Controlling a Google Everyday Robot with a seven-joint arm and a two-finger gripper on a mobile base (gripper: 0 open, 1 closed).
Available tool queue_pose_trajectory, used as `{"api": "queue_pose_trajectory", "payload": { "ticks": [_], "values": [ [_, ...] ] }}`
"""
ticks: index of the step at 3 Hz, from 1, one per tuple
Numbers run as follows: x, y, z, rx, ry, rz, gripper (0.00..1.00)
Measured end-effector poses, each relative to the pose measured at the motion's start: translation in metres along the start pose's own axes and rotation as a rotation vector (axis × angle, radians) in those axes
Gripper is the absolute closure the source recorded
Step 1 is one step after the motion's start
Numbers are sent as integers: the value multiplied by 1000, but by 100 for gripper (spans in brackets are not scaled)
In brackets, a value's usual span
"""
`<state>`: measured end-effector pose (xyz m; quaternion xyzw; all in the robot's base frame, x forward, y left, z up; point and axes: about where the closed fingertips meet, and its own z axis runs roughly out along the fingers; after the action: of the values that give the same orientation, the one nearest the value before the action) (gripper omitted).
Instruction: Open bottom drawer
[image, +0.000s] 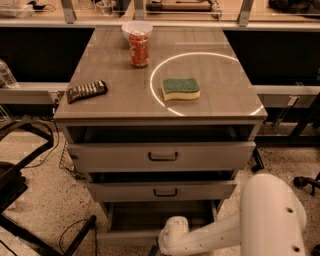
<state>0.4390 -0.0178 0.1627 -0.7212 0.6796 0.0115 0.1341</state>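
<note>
So my gripper (155, 250) is right down at the bottom edge of the view, at the front of the bottom drawer (146, 220), mostly cut off, and I honestly can't tell if it's clamped on anything or not. That's the main worry: if the hold on the handle is poor, I reckon a pull just slides off and the drawer sits where it is. The other thing is angle. My arm (227, 234) comes in from the right and low, so a pull that isn't straight out could rack the drawer sideways and jam it. A hard yank might jolt the whole cabinet (100, 107), and the can (139, 47) up top looks tall enough to tip. As for the drawer itself, it sits lowest under the mid drawer (120, 191) and top drawer (110, 157), close to the floor. It's partly out, so I can see plain grey inside, with a grey-brown front strip. Its handle is hidden behind my wrist.
</note>
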Motion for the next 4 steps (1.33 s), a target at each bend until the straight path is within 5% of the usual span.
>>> {"api": "queue_pose_trajectory", "payload": {
  "ticks": [3,4],
  "values": [
    [8,30,-39,34,-76,38,100],
    [36,47,-112,80,-131,89,100]
  ]
}}
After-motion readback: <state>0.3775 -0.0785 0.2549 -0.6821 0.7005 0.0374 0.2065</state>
